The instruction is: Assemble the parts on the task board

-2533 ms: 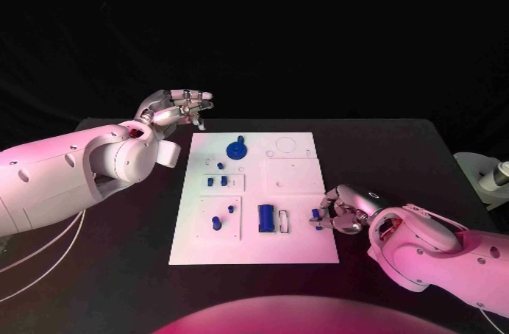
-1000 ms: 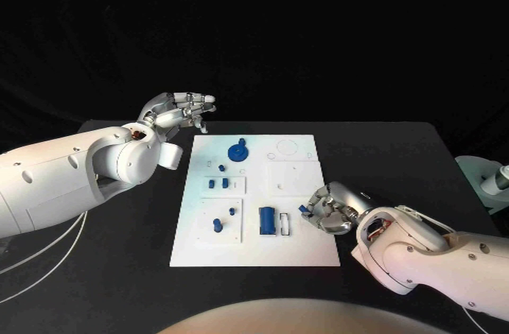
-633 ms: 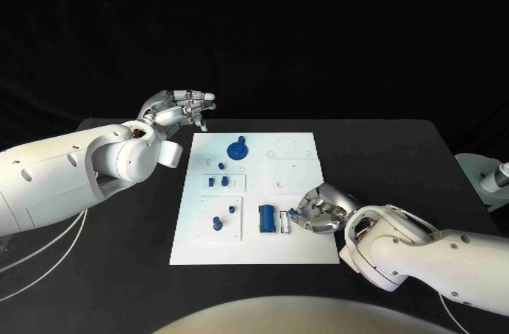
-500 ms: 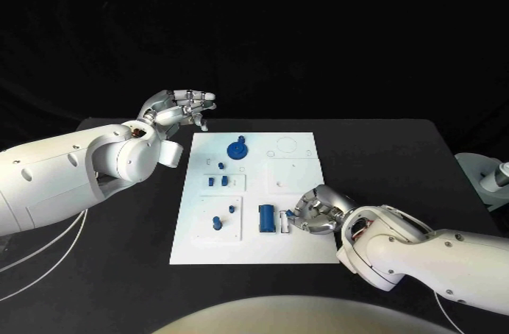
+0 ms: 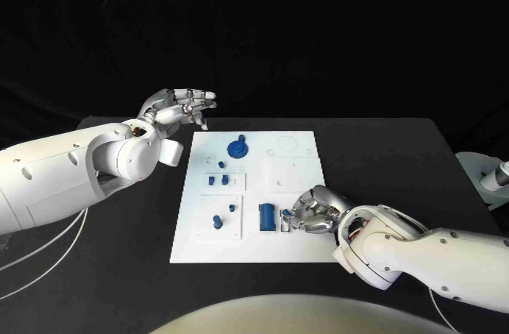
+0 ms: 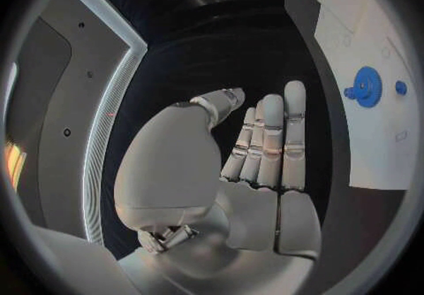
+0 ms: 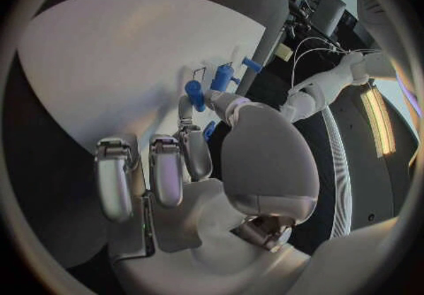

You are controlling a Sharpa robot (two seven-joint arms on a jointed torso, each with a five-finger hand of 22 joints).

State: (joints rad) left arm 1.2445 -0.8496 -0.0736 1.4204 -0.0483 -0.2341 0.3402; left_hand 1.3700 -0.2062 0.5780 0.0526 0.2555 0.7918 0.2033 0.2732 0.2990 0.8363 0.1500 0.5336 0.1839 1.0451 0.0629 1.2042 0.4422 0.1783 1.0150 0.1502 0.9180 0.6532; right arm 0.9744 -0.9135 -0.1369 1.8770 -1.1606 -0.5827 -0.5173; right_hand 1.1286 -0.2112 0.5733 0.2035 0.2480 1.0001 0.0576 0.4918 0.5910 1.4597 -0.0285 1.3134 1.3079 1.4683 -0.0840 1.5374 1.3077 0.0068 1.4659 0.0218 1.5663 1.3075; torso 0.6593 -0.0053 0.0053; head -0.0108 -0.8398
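Simply task board (image 5: 254, 194), blue parts (image 5: 265, 216).

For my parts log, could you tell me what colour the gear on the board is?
Blue; the gear shows best in the left wrist view.

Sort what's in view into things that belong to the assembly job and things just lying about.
Job:
task board
blue gear
blue block
small blue pegs
small blue part pinched by the right hand
left hand, empty, beyond the board

Lying about:
cables on the black table

Left hand (image 6: 256, 168) with fingers straight, off the task board (image 6: 371, 76), blue gear (image 6: 366, 85) to its right.
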